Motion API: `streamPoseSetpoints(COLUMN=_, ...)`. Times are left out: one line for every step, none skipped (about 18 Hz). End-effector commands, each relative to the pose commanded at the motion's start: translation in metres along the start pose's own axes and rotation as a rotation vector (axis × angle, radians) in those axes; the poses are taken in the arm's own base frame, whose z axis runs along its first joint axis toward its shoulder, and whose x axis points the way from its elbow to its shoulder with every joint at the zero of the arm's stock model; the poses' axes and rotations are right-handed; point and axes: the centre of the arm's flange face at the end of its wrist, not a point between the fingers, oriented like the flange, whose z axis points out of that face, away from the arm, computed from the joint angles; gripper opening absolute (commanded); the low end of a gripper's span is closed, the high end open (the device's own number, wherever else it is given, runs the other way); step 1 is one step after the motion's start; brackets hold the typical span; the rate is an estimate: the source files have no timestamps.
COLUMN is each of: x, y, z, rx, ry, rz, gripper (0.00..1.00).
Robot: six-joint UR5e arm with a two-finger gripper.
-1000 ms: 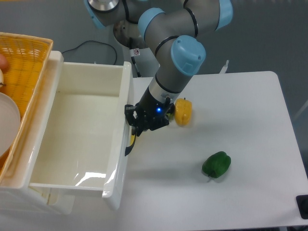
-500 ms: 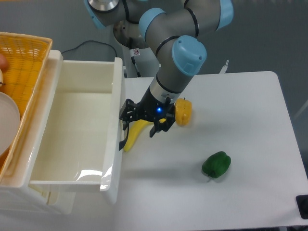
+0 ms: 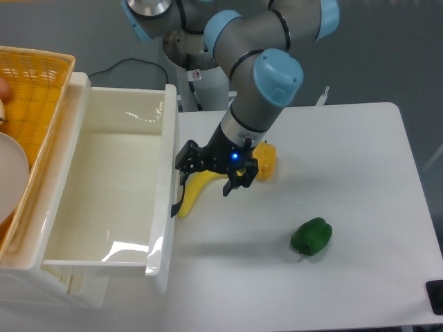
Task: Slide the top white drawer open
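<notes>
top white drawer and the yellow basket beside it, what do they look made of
The large glossy top white drawer looks like smooth moulded plastic: light glints off its floor and rim. The yellow woven basket looks like wicker or a plastic imitation; its open lattice shows, but the material stays uncertain.

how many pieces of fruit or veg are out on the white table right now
3. A banana lies beside the top white drawer, under the hand. A yellow pepper sits behind the arm. A green pepper lies alone toward the front. The arm may hide more.

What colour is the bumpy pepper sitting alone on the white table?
The bumpy pepper is green, seen clearly in the fixed camera view.
</notes>
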Motion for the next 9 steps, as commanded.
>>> streamPoseSetpoints(x=-0.005, y=0.001, z=-0.004, rx=0.006, ry=-0.002, rz=-0.009, gripper=1.0)
streamPoseSetpoints(x=-0.01, y=0.001, z=-0.007, rx=0.017, ry=0.001, rz=-0.015, gripper=1.0)
streamPoseSetpoints(x=-0.013, y=0.001, z=-0.01, rx=0.027, ry=0.011, rz=-0.023, gripper=1.0)
streamPoseSetpoints(x=-0.017, y=0.002, z=-0.013, rx=0.036, ry=0.011, rz=-0.031, gripper=1.0)
streamPoseSetpoints(x=-0.022, y=0.003, z=-0.016, rx=0.041, ry=0.008, rz=-0.038, gripper=1.0)
streamPoseSetpoints(x=-0.027, y=0.003, z=-0.019, rx=0.048, ry=0.002, rz=-0.044, gripper=1.0)
streamPoseSetpoints(x=-0.03, y=0.001, z=-0.027, rx=0.061, ry=-0.006, rz=-0.046, gripper=1.0)
streamPoseSetpoints(x=-0.034, y=-0.001, z=-0.034, rx=0.072, ry=-0.018, rz=-0.046, gripper=1.0)
streamPoseSetpoints(x=-0.038, y=-0.003, z=-0.041, rx=0.083, ry=-0.027, rz=-0.048, gripper=1.0)
